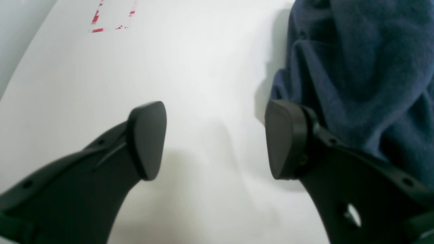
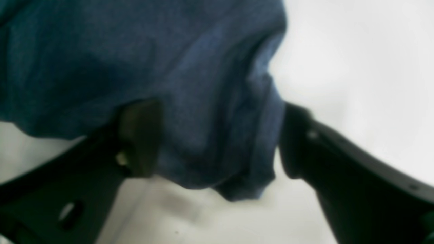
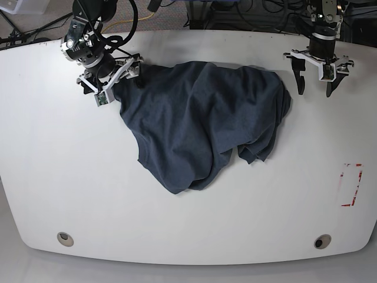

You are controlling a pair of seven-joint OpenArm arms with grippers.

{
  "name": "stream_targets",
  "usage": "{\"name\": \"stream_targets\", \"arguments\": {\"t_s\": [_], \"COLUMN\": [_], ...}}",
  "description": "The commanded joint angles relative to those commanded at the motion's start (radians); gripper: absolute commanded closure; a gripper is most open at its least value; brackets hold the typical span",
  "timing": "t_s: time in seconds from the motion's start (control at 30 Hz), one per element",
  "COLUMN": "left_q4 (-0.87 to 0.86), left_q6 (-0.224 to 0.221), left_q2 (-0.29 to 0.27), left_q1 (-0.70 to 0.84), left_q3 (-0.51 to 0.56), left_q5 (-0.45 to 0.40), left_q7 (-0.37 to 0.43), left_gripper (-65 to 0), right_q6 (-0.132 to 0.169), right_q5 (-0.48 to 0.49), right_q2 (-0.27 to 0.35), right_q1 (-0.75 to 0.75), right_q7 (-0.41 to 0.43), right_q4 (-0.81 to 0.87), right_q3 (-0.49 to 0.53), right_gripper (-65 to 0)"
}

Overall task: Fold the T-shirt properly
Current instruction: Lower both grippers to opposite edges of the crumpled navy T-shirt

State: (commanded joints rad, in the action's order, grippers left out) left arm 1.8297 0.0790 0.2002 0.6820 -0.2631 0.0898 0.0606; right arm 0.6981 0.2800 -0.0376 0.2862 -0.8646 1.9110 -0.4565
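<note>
The T-shirt (image 3: 200, 127) lies crumpled in a dark navy heap on the white table (image 3: 59, 171), plain side showing. In the base view my right gripper (image 3: 119, 86) sits at the shirt's upper left edge. Its wrist view shows it open (image 2: 217, 142), with a bunched fold of the T-shirt (image 2: 203, 84) filling the gap between the two fingers. My left gripper (image 3: 316, 88) hovers just right of the shirt's upper right edge. It is open (image 1: 215, 139) over bare table, with the T-shirt (image 1: 366, 78) lying beside its right finger (image 1: 284, 139).
A red dashed rectangle (image 3: 352, 184) is marked on the table at the right, also visible in the left wrist view (image 1: 113, 15). Two round fittings (image 3: 65, 239) (image 3: 321, 242) sit near the front edge. Cables and equipment crowd the space behind the table's far edge.
</note>
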Motion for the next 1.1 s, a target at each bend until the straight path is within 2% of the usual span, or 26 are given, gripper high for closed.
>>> {"name": "stream_targets", "arguments": {"t_s": [0.1,0.2,0.3,0.47,0.6,0.8,0.9,0.97,1.1], "left_q4": [0.002,0.002,0.002,0.002,0.002,0.002,0.003,0.003,-0.006], "left_q6": [0.000,0.000,0.000,0.000,0.000,0.000,0.002,0.002,0.002], "left_q2": [0.000,0.000,0.000,0.000,0.000,-0.003,-0.006,-0.006,0.000], "left_q1": [-0.011,-0.011,-0.011,-0.011,-0.011,-0.012,-0.014,-0.026,-0.063], "left_q3": [-0.002,-0.008,-0.026,-0.028,-0.029,-0.028,-0.025,-0.020,0.037], "left_q5": [0.000,0.000,0.002,0.002,0.000,0.002,0.003,0.003,0.000], "left_q7": [-0.005,-0.005,-0.005,-0.005,-0.005,-0.005,-0.005,-0.005,-0.006], "left_gripper": [-42.8,-42.8,-42.8,-42.8,-42.8,-42.9,-43.1,-43.2,-43.3], "right_q6": [0.000,0.000,0.000,0.000,0.000,0.000,0.000,0.000,0.000], "right_q5": [0.091,0.172,0.178,0.187,0.189,0.189,0.187,0.187,0.181], "right_q2": [0.043,0.049,0.068,0.114,0.107,0.061,0.043,0.041,0.038], "right_q1": [-0.055,-0.150,-0.239,-0.321,-0.324,-0.322,-0.322,-0.322,-0.322], "right_q7": [-0.055,-0.123,-0.173,-0.181,-0.183,-0.183,-0.183,-0.183,-0.183], "right_q4": [-0.040,-0.118,-0.196,-0.374,-0.408,-0.414,-0.414,-0.414,-0.414], "right_q3": [-0.021,-0.091,-0.138,-0.140,-0.140,-0.137,-0.094,-0.077,-0.075], "right_gripper": [-51.0,-48.8,-46.5,-44.5,-44.5,-44.4,-44.2,-40.0,-23.1]}}
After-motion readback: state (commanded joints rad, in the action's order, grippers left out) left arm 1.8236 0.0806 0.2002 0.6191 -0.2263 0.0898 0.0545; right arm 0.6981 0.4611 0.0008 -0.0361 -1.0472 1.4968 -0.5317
